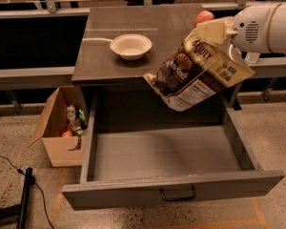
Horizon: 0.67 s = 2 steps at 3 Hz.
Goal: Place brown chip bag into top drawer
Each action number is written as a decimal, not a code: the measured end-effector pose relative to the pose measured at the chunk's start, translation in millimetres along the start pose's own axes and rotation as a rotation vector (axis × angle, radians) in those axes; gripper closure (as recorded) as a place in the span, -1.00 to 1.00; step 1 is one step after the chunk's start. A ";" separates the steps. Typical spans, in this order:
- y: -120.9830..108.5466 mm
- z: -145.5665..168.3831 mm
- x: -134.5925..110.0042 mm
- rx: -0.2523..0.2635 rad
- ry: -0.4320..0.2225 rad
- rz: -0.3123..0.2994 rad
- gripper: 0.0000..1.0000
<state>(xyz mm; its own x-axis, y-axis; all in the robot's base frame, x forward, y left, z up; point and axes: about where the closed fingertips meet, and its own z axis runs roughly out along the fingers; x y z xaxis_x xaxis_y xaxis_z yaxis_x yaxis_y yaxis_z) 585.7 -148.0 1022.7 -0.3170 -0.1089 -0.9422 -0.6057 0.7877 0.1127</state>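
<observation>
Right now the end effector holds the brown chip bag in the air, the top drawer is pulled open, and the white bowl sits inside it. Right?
No. The camera view shows the white bowl on the cabinet top, not inside the top drawer. The rest stands: the end effector, at upper right, holds the brown chip bag in the air, and the drawer is pulled open.
</observation>
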 end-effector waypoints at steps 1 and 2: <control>13.4 7.0 26.1 -0.023 0.072 -0.017 0.65; 25.1 11.9 48.4 -0.047 0.100 -0.052 0.19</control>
<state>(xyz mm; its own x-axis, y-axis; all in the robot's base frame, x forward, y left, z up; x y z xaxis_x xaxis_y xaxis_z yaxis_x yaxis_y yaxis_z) 563.8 -126.2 976.2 -0.3535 -0.2108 -0.9114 -0.6562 0.7502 0.0810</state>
